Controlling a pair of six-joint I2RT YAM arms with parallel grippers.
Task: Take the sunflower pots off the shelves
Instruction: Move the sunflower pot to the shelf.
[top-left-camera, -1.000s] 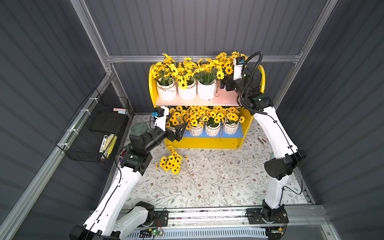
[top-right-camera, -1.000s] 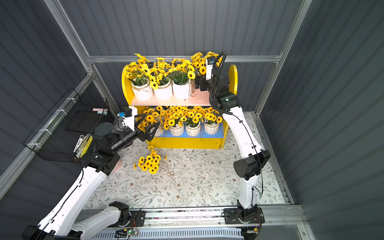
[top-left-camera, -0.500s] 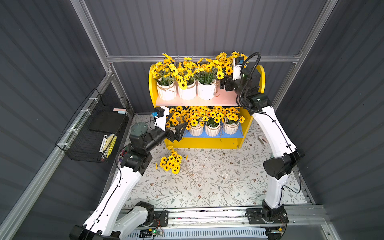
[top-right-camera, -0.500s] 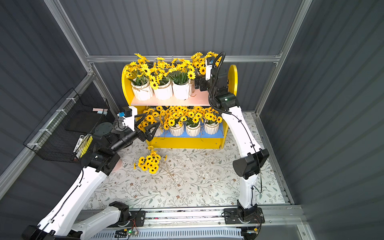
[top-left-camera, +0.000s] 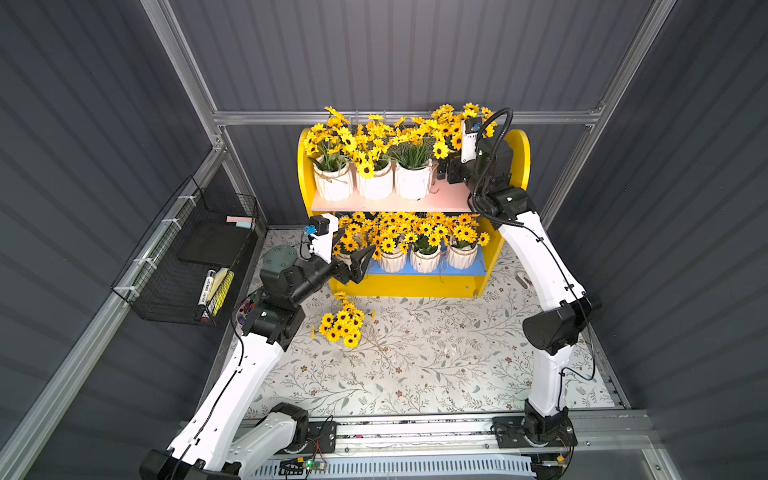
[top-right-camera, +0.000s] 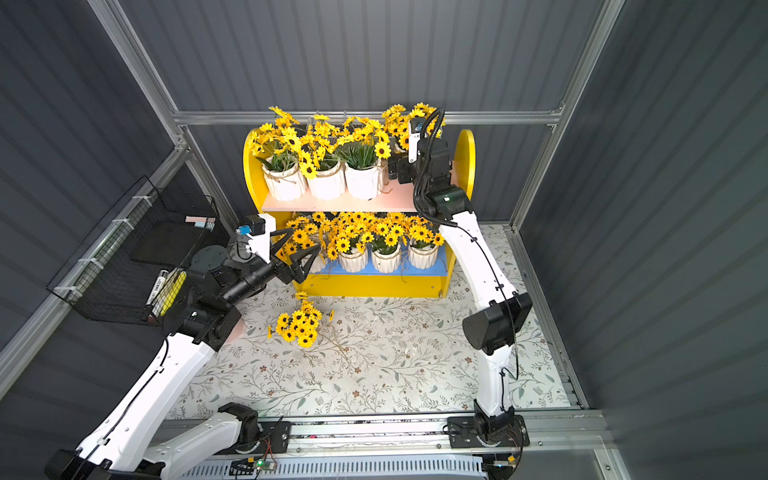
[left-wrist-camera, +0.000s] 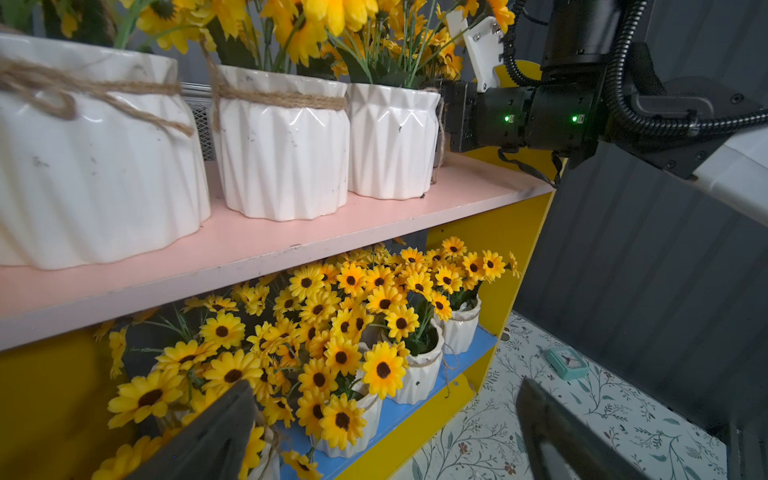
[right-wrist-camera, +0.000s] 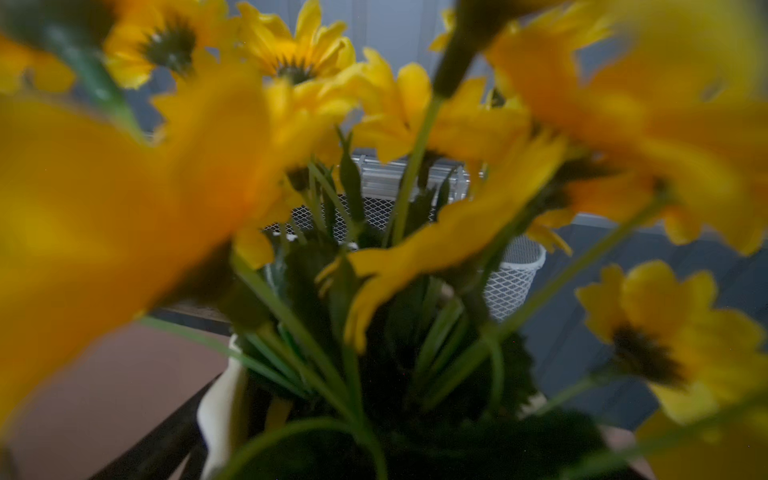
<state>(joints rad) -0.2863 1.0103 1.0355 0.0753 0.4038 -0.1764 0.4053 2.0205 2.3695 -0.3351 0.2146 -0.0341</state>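
Now: R gripper at far-right pot, top board; L gripper hovers high.
Sunflower pots fill both boards of the shelves; loose bunch lies on the surface. R jaws wide about the pot, prob. not pinching – blooms blur that view. L gripper wide, empty. Risk: closing on stems, not ceramic, pulls flowers out; or pot tips into its neighbour.
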